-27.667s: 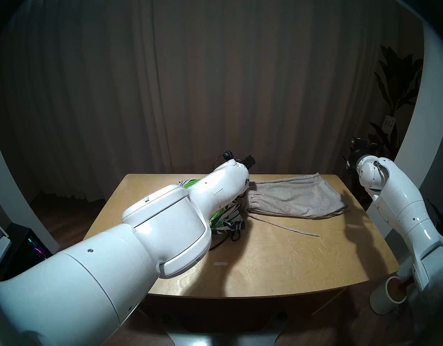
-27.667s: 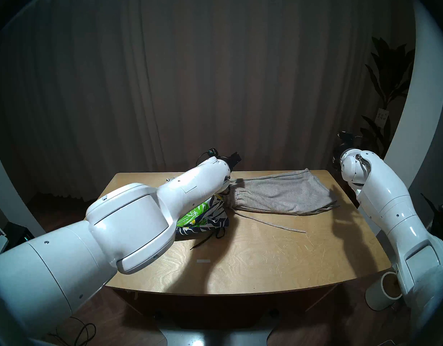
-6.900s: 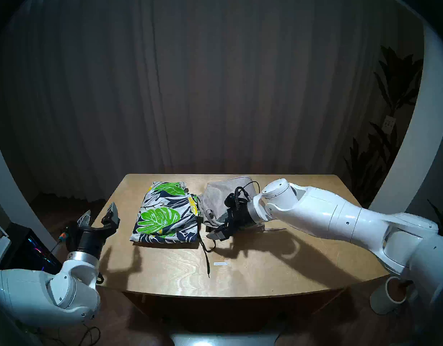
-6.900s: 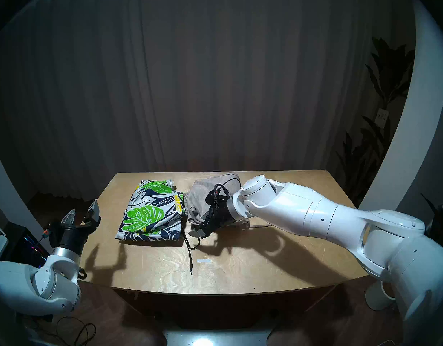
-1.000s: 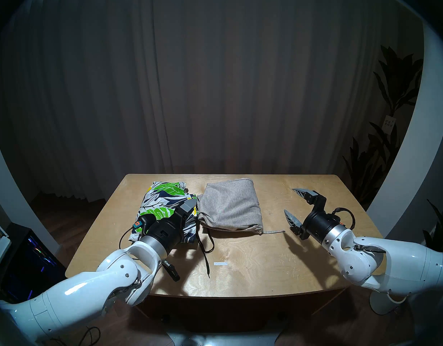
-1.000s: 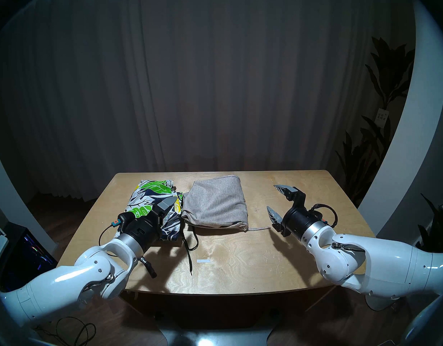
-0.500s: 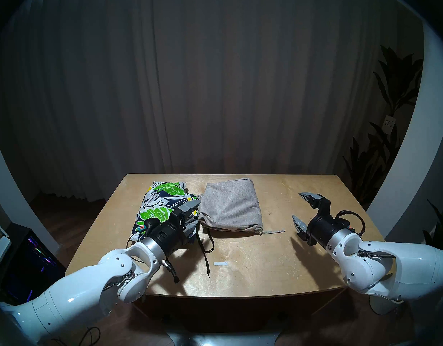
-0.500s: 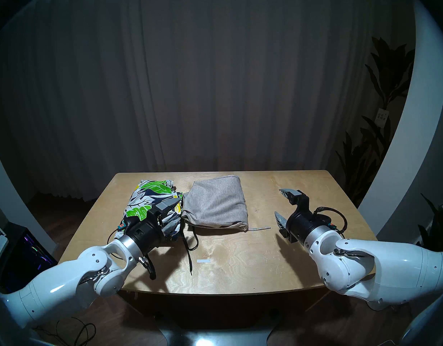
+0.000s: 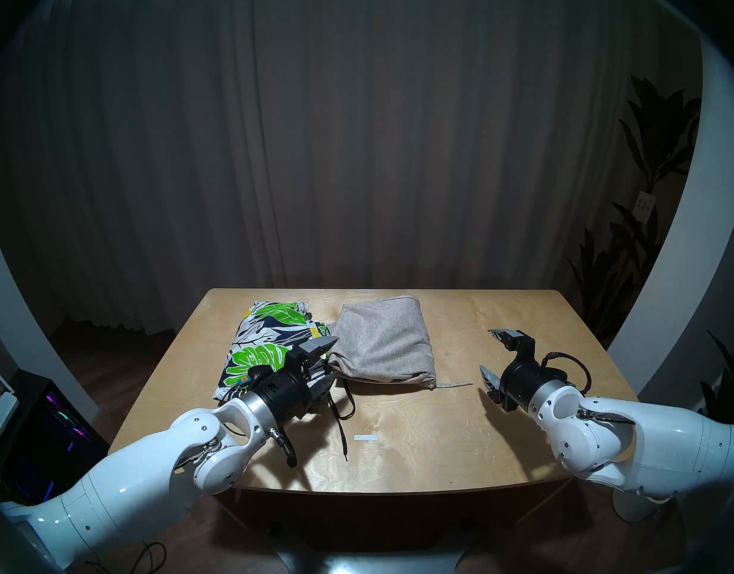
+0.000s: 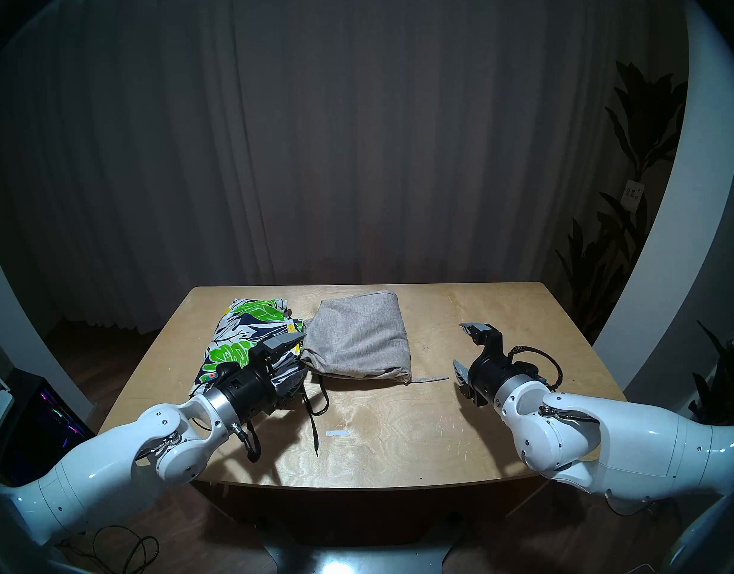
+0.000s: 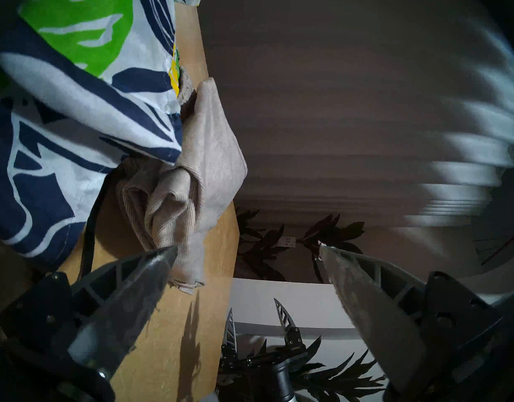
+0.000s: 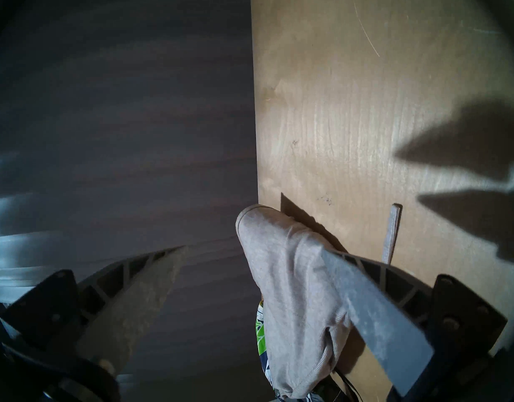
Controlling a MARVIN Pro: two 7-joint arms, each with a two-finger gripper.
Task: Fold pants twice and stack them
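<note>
while both end effectors gape empty, a black drawstring (image 9: 340, 420) trails beside folded shorts (image 9: 270, 345).

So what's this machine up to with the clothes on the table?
It is folding shorts to stack them. Leaf-print shorts and grey shorts lie folded side by side on the table, not yet stacked. The left gripper is open at the near edge between the two pairs, holding nothing. The right gripper hovers open to the side, empty.
</note>
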